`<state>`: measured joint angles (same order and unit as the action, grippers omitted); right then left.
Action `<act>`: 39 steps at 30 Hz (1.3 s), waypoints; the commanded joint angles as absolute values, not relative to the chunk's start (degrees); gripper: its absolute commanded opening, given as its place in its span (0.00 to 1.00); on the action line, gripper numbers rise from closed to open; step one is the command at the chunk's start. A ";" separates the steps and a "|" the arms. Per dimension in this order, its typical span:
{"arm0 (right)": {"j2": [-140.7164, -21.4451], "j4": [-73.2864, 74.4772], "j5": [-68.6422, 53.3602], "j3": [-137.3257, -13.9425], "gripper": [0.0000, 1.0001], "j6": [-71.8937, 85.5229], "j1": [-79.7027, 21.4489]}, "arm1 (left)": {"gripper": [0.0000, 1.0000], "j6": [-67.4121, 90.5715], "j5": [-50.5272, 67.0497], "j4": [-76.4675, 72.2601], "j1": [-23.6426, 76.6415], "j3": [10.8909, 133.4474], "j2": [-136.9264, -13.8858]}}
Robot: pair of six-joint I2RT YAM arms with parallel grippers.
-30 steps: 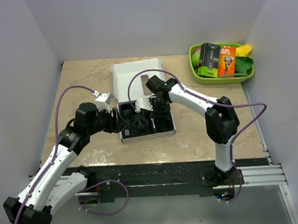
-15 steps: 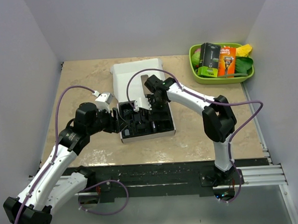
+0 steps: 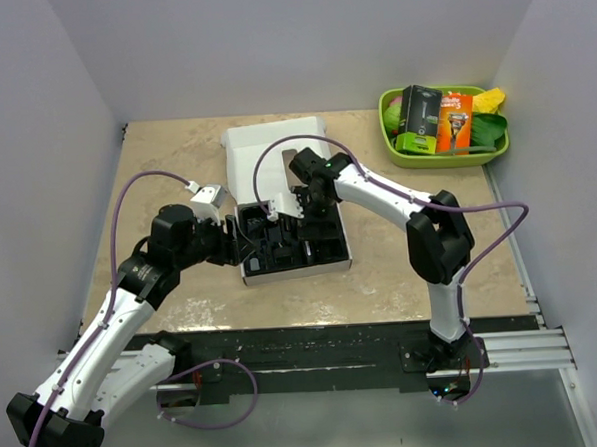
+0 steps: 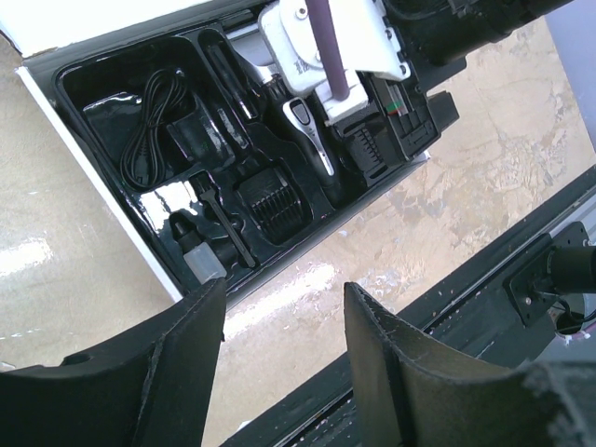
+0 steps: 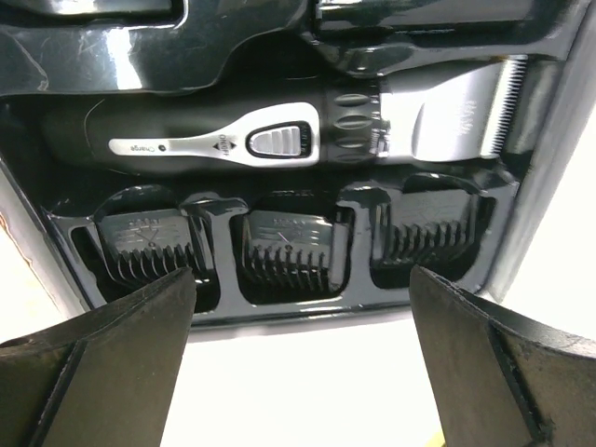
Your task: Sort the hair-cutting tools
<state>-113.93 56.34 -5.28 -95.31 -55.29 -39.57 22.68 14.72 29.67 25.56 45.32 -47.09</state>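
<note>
The black-and-silver hair clipper [image 5: 270, 140] lies in its slot in the black moulded insert [image 3: 280, 252] of the white box. Three black comb attachments [image 5: 289, 247] sit in pockets beside it. In the left wrist view the coiled black cord [image 4: 149, 126], another comb attachment [image 4: 272, 200], a thin black brush [image 4: 223, 228] and the clipper [image 4: 312, 140] all lie in the insert. My right gripper [image 5: 300, 279] is open and empty, just above the row of combs [image 3: 313, 211]. My left gripper [image 4: 284, 317] is open and empty at the insert's left edge [image 3: 241, 238].
The box's white lid [image 3: 260, 150] lies open behind the insert. A green tray [image 3: 445, 158] with packaged razors stands at the back right. The black rail [image 4: 484, 279] runs along the table's near edge. Grey walls close in on three sides.
My right gripper has shifted a little to the left and back over the insert. The left arm has not moved, and nothing was picked up.
</note>
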 commanded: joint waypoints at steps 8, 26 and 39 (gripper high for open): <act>-101.96 49.49 -9.22 -97.30 0.68 -45.45 -37.36 | 0.57 21.18 13.27 30.06 25.66 47.55 -45.88; -71.73 17.50 -0.11 -65.75 0.99 -3.13 -37.35 | 0.57 23.64 8.44 30.67 25.66 50.89 -47.72; -84.19 14.42 8.71 -65.30 0.83 25.22 -36.12 | 0.58 23.91 5.28 32.61 25.66 53.79 -49.74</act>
<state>-80.99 19.49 8.43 -65.21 15.00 -36.71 23.42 6.81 32.56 25.56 50.65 -49.56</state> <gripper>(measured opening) 0.985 0.577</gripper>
